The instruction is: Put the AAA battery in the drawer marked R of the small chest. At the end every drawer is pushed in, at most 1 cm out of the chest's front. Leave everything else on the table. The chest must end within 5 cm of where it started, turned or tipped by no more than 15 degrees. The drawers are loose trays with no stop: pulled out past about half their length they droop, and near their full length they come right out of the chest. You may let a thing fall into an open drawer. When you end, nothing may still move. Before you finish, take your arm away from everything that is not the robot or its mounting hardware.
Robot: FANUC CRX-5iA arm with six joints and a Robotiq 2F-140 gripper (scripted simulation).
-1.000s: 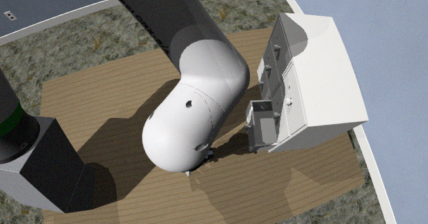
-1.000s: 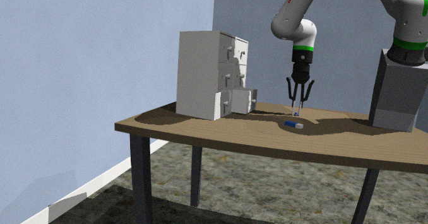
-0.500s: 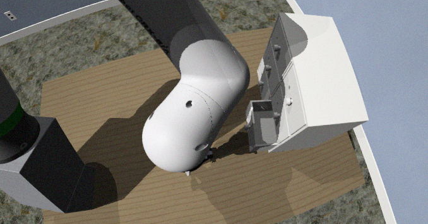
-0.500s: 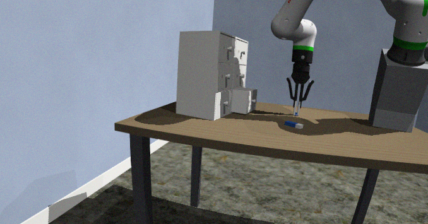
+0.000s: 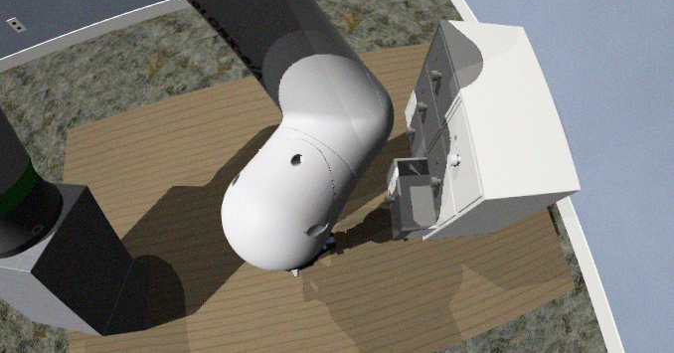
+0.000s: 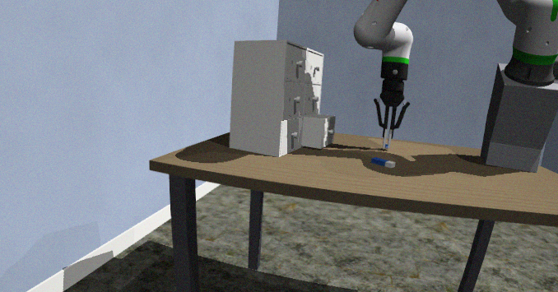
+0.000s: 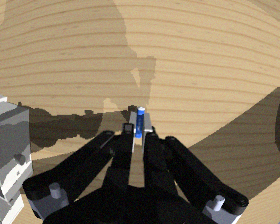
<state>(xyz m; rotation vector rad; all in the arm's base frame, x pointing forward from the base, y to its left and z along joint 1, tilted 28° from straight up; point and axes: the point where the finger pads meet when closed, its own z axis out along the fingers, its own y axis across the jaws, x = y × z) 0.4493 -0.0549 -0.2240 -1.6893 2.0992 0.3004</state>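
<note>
My gripper [image 6: 387,144] [image 7: 139,121] points down, shut on the blue AAA battery [image 6: 386,146] [image 7: 140,120]. The battery sits between the fingertips, very low over the table; the gap beneath it is too small to judge. In the top view the arm hides the gripper and battery. The white chest [image 5: 522,122] [image 6: 259,93] stands upright to one side. One bottom drawer [image 5: 422,207] [image 6: 314,131] [image 7: 11,132] is pulled out and looks level; nothing shows inside it. The other drawers look pushed in. I cannot read the drawer marks.
A blue and white block [image 6: 383,162] lies on the wooden table [image 5: 398,296] [image 6: 329,175] [image 7: 201,60], close to the gripper on the exterior view's side. The open drawer and its knob stick out toward the gripper. The robot's base block [image 5: 84,252] [image 6: 514,126] stands at the opposite side from the chest.
</note>
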